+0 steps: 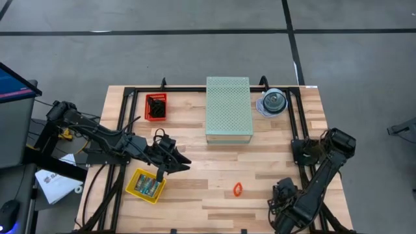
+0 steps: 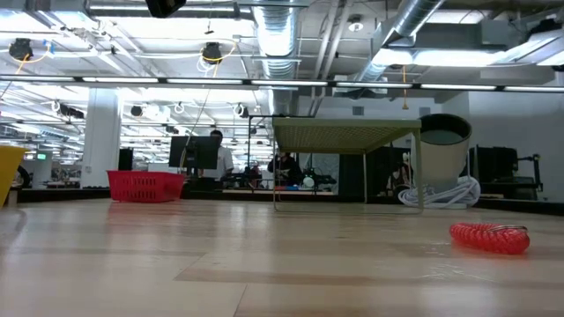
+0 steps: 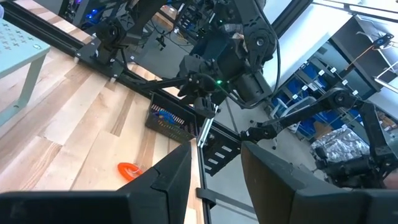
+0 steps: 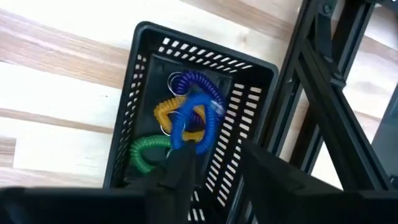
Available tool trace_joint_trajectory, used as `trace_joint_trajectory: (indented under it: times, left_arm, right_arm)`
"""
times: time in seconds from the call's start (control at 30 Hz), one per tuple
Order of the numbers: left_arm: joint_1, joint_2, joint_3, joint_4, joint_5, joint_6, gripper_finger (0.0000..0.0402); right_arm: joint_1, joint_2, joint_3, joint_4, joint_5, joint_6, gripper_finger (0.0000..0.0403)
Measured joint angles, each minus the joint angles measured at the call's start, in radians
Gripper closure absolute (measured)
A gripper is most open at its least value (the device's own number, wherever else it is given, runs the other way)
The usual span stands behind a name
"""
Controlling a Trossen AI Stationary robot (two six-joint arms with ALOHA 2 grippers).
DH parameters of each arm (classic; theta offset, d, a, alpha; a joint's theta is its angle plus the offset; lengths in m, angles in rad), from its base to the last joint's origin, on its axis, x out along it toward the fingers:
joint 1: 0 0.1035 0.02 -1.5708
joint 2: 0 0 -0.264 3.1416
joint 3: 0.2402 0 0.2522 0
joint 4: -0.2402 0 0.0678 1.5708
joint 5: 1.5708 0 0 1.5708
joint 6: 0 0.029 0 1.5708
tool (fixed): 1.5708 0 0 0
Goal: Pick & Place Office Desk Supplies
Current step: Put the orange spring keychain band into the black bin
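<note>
right gripper (image 4: 214,165) hovers over the black basket (image 4: 140,93), fingers apart, a blue coil loop (image 4: 193,121) among yellow, green, purple loops. left gripper (image 1: 168,162), fingers parted, empty, above bare table. orange loop (image 1: 238,190) lies on the table (image 1: 195,195).

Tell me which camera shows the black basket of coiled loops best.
The right wrist view: the black basket fills it, with blue, yellow, green and purple coils inside. The left wrist view shows it small, from the side. The high and low views miss it.

Three baskets: one red basket (image 1: 155,107), one yellow basket (image 1: 145,185), one black basket (image 4: 186,118). Five coil loops: an orange loop (image 1: 238,190) loose on the desk (image 1: 214,162); purple (image 4: 193,82), yellow (image 4: 163,112), blue (image 4: 196,121) and green (image 4: 146,152) in the black basket. One perforated box (image 1: 229,107). One pale cup-shaped thing with a white cord.
</note>
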Motion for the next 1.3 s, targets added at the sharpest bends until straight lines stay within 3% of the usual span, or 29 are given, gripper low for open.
trace_joint_trajectory:
  times: [0.17,0.4,0.57,0.83,0.93,1.07,1.3]
  left_arm:
    - [0.0,0.0,0.0,0.0,0.0,-0.007,0.0266]
    - [0.0,0.0,0.0,0.0,-0.005,-0.007,0.0266]
    - [0.0,0.0,0.0,0.0,-0.021,0.008,0.0266]
    - [0.0,0.0,0.0,0.0,-0.022,0.029,0.0266]
    - [0.0,0.0,0.0,0.0,-0.022,0.039,0.0266]
    - [-0.001,0.0,0.0,0.0,-0.022,0.039,0.0266]
    - [-0.015,0.001,-0.001,-0.003,-0.02,0.04,0.0266]
  right_arm:
    - [0.0,-0.005,0.0,0.033,0.05,-0.002,0.0244]
    - [-0.097,-0.018,0.044,0.233,0.283,-0.023,0.0241]
    - [-0.222,-0.018,0.022,0.399,0.29,-0.134,0.0252]
    - [-0.368,-0.016,0.019,0.375,0.306,-0.262,0.0253]
    - [-0.404,-0.002,-0.022,0.496,0.307,-0.301,0.0253]
    - [-0.415,0.032,-0.095,0.668,0.29,-0.296,0.0253]
    - [-0.365,0.084,-0.131,0.691,0.258,-0.187,0.0257]
